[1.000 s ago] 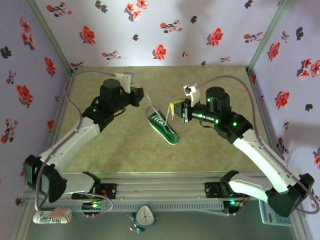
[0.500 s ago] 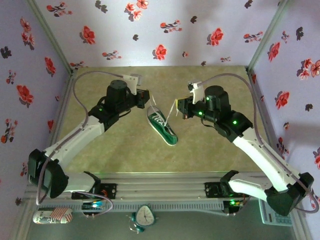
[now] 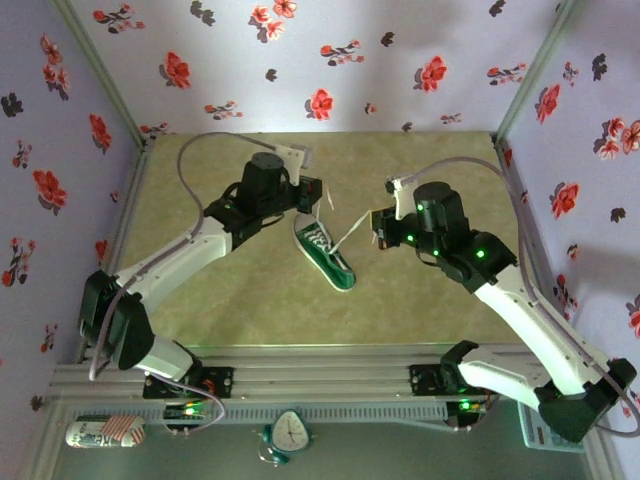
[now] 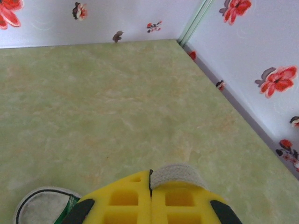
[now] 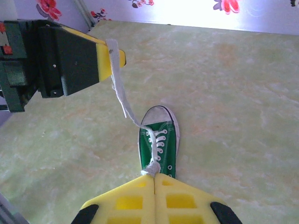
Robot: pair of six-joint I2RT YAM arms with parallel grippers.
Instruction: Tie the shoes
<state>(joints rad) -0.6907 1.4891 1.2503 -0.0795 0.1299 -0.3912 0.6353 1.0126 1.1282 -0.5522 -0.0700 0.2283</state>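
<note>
Right gripper [image 5: 154, 179] is closed tight, pinching the right lace [image 5: 150, 166] high above the table, off to the right of the shoe. The shoe [image 5: 158, 140] lies flat on the table [image 5: 243, 93] straight ahead of those fingers, long axis running away from them, toe cap [image 5: 159, 114] at the far end. Beyond the toe, the left gripper [image 5: 114, 53] is likewise closed on the left lace [image 5: 124, 102], which hangs slack down to the lacing. From above the shoe sits diagonally between the arms, toe far-left by the left gripper, heel near-right, so a tightening pull would likely go outward across that axis. The heel is hidden under the right fingers, and the bunch at the right pinch may be a knot or slack: cannot tell
</note>
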